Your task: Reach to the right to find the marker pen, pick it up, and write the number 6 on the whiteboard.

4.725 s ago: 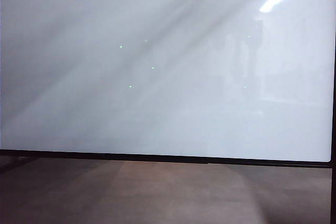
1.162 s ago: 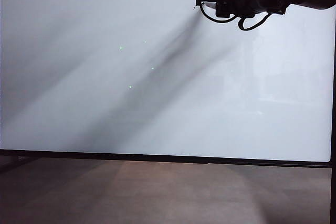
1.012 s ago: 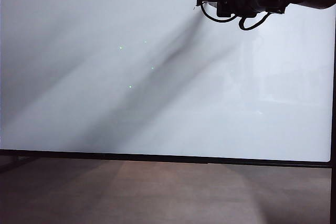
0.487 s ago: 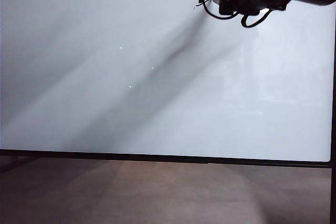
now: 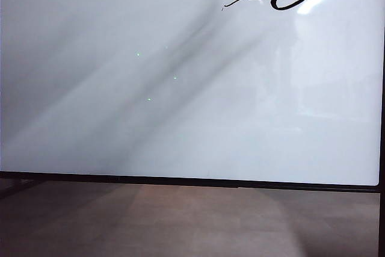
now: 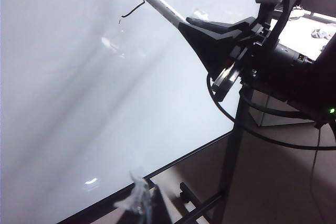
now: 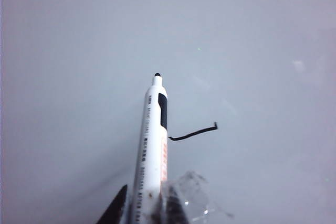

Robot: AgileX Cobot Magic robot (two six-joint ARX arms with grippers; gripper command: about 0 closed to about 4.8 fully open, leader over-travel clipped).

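One short black stroke [image 7: 193, 132] sits on the whiteboard [image 5: 180, 118]. We see the right gripper [image 6: 185, 24], jaws clamped on the marker pen [image 7: 152, 145], tip just off the board near its upper edge. Left gripper [image 6: 137, 199]: jaws shut, empty.

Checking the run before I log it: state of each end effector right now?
Left end effector: only a blurred tip shows, near the whiteboard frame; closed, empty.
Right end effector: closed on the marker pen, tip just off the board beside a short black stroke.
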